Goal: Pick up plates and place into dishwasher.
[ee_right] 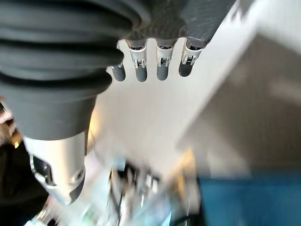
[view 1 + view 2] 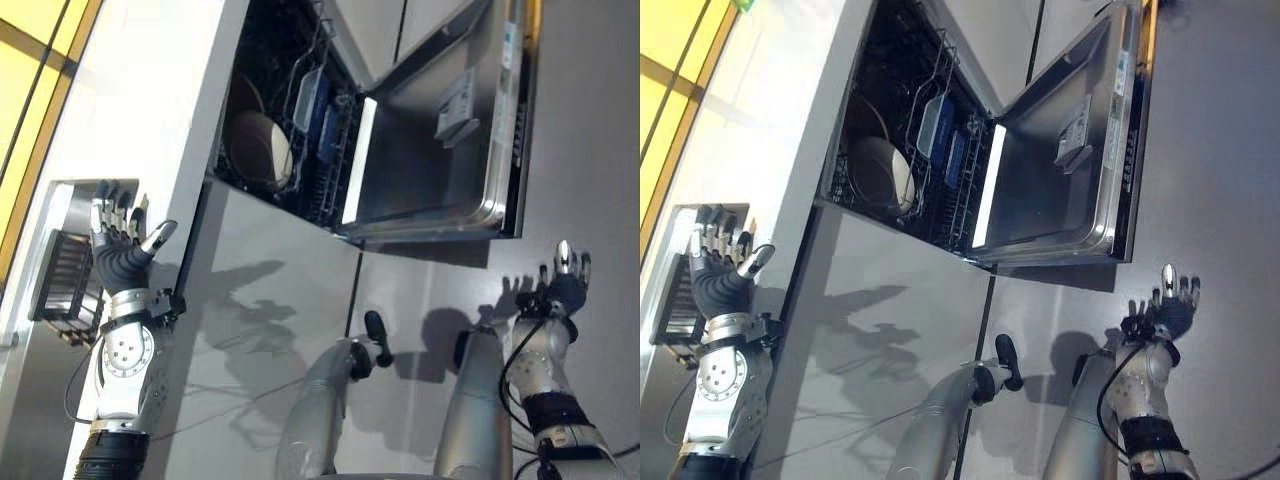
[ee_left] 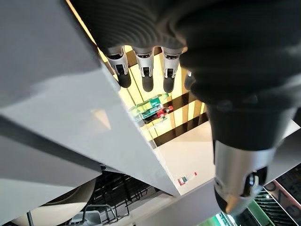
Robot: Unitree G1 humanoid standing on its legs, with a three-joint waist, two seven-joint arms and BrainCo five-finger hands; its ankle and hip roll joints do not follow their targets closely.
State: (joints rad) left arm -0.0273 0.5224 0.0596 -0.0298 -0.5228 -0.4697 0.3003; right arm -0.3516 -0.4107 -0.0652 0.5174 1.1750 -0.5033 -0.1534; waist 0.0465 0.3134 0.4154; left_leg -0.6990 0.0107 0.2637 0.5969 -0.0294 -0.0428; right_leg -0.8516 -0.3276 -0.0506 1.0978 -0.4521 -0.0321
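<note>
Stainless steel caught my eye first: the dishwasher door [image 2: 440,150] hung open, its inner face bare, and behind it the dishwasher [image 2: 290,120] cavity showed its wire lower rack [image 2: 330,150] partly loaded. One pale plate [image 2: 262,150] already stood on edge in that rack, with what looked like a darker dish just behind it and a clear rectangular container [image 2: 308,95] beside them. So part of the job was done, and I judged us to be at the fetch step, not the loading one.

White countertop [image 2: 150,110] ran along the robot's left above the machine. Set into it was a steel sink [image 2: 75,200], and in the sink sat a dark slatted dish rack [image 2: 65,275]. I could not make out from the head views whether any plates stood in it.

My left hand [image 2: 118,240] was raised at the counter's edge, just beside the dish rack, fingers [image 3: 148,70] straight and spread, thumb out, holding nothing. My right hand [image 2: 562,285] hung low over the grey floor [image 2: 590,120], close to the outer corner of the dishwasher door, fingers likewise straight and empty.

Next, I reckoned, the left hand had to reach over the sink rim into the rack and find a plate's edge, which calls for a pinch between thumb and fingers on a thin rim. The carry would then need to clear the counter edge and come down into a free slot beside the pale plate.
</note>
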